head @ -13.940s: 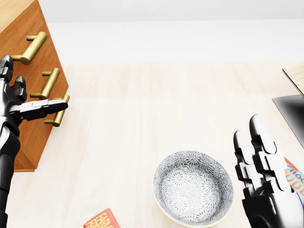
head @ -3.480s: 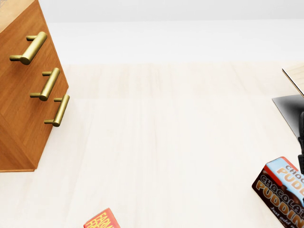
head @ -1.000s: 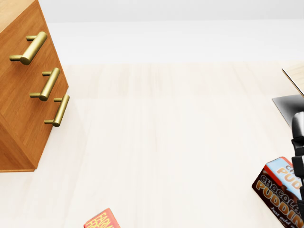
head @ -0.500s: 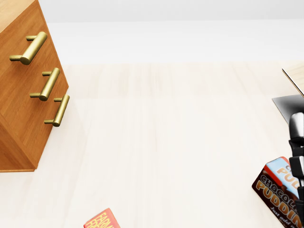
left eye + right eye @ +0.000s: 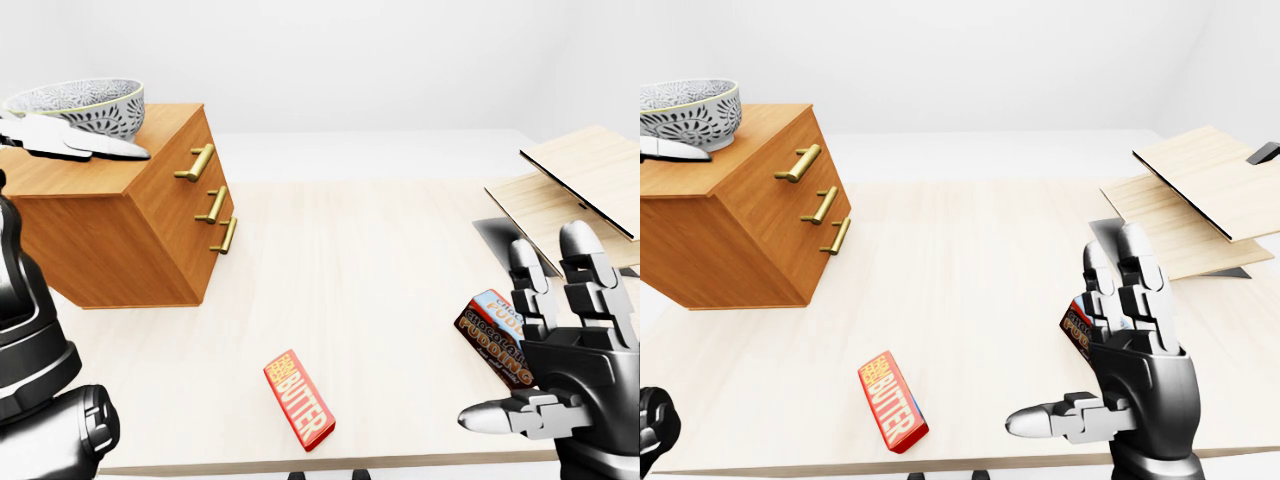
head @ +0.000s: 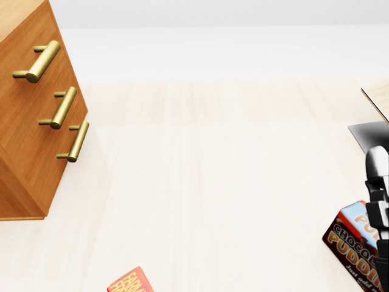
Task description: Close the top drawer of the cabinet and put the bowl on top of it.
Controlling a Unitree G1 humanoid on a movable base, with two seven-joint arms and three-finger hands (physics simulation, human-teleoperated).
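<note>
The patterned grey bowl (image 5: 82, 104) stands upright on top of the wooden cabinet (image 5: 150, 225), near its left end in the left-eye view. My left hand (image 5: 90, 143) lies open and flat on the cabinet top just below the bowl, fingers stretched out, holding nothing. All three drawer fronts sit flush; the top drawer's brass handle (image 5: 197, 162) lines up with the two under it. My right hand (image 5: 530, 340) is raised open at the lower right, palm facing away and empty; in the head view only its fingertips (image 6: 378, 167) show at the right edge.
A red butter box (image 5: 298, 399) lies near the table's bottom edge. A chocolate pudding box (image 6: 355, 243) lies just behind my right hand. Light wooden boards (image 5: 1200, 195) over a dark tray are stacked at the right.
In the head view my right hand's fingertips have moved slightly left into the picture at the right edge. Since the oldest frame, the bowl has left the table and my left hand the drawer fronts.
</note>
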